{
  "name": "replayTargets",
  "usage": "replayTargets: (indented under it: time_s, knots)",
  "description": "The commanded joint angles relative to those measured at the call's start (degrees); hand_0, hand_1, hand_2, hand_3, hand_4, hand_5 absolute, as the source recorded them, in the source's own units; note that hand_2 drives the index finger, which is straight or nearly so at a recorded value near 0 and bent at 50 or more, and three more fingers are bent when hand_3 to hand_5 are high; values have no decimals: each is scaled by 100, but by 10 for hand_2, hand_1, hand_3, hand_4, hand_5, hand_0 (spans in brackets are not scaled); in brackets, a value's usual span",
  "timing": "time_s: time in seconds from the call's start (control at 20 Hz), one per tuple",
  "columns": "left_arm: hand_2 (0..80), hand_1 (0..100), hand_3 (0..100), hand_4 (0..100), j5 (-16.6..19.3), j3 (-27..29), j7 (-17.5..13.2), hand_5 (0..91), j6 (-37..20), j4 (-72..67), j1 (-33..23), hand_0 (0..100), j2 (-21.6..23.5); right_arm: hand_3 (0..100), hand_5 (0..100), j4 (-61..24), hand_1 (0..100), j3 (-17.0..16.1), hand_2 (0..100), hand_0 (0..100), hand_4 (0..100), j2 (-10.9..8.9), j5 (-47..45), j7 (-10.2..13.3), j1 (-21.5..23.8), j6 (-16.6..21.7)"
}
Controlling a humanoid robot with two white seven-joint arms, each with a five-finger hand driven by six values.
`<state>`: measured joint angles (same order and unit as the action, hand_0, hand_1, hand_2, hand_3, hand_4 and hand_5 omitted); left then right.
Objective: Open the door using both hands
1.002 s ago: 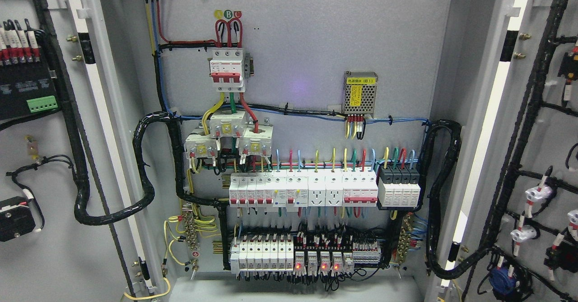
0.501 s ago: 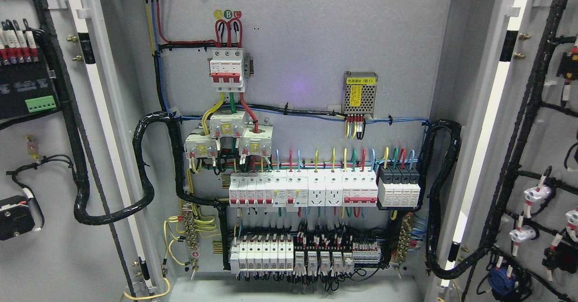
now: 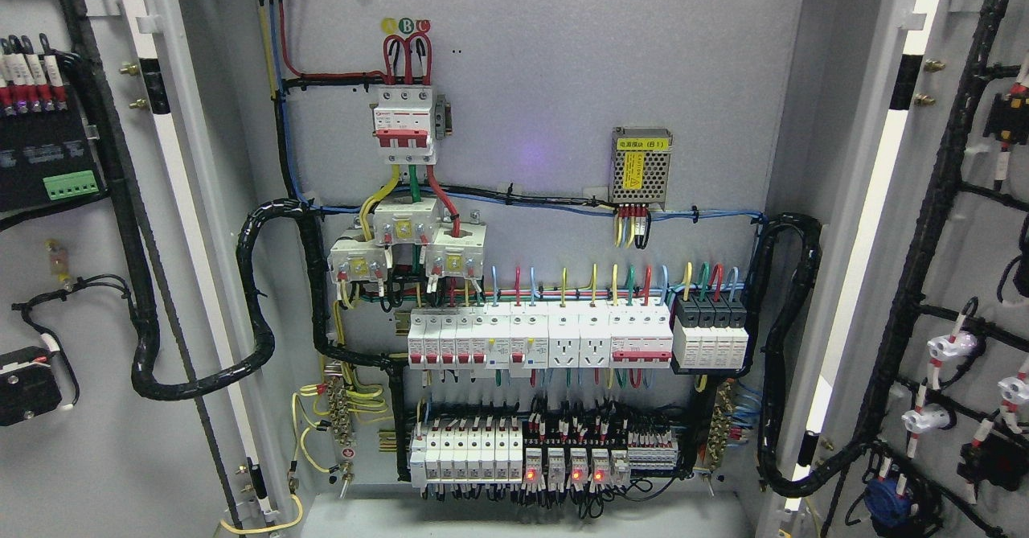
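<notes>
Cabinet (image 3: 547,80) interior is showing fully, with both doors standing swung wide. Left door (image 3: 48,457) is occupying the left edge of the head view, its inner face turned toward the camera; right door (image 3: 973,224) is doing the same at the right edge. Neither robot hand is appearing anywhere in the view, so finger state cannot be told.

On the grey back panel, a red-and-white main breaker (image 3: 404,124) is sitting at upper centre, with red looped wires rising from its top. Below it, three white blocks (image 3: 406,240) are clustering together, fed by yellow, green and red conductors. To the right, a perforated metal power supply (image 3: 641,165) with a yellow label is mounting on the panel, short coloured leads hanging beneath it.

A row of white breakers and sockets (image 3: 539,337) is running across the middle, ending at the right in a dark-topped module group (image 3: 711,333). A lower row of white modules and relays (image 3: 522,453) is sitting just beneath, with several small red indicators glowing.

A thick black wrapped cable loom (image 3: 249,305) is looping from the left door into the cabinet; a second loom (image 3: 776,361) is looping at the right side toward the right door. A green terminal strip (image 3: 72,185) is sitting on the left door, and white connectors (image 3: 953,349) are hanging along the right door's harness.
</notes>
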<state>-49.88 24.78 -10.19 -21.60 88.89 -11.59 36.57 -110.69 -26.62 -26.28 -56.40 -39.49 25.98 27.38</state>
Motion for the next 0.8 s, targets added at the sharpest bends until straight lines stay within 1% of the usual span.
replayTargets:
  time_s: [0.0,0.25,0.45,0.6,0.65,0.75]
  knots:
    - [0,0,0,0,-4,-17,0,0,-2,-56,8,0,52,0,0,-374,0,324,0,0,0,-17,15,11,-14,-4]
    - [0,0,0,0,-136,-35,0,0,7,286,-106,0,113,0,0,-409,0,447,0,0,0,-8,15,29,-23,-4]
    - [0,0,0,0,-145,-35,0,0,7,638,-326,0,105,0,0,-427,0,482,0,0,0,-8,23,29,-23,-4]
    - [0,0,0,0,-145,-35,-9,0,7,840,-362,0,87,0,0,-532,0,500,0,0,0,18,23,29,3,-4]
    - [0,0,0,0,-145,-35,-9,0,7,902,-370,0,78,0,0,-558,0,535,0,0,0,27,32,29,12,-4]
    - [0,0,0,0,-145,-44,-9,0,-2,1068,-528,0,61,0,0,-567,0,736,0,0,0,36,41,29,30,-4]
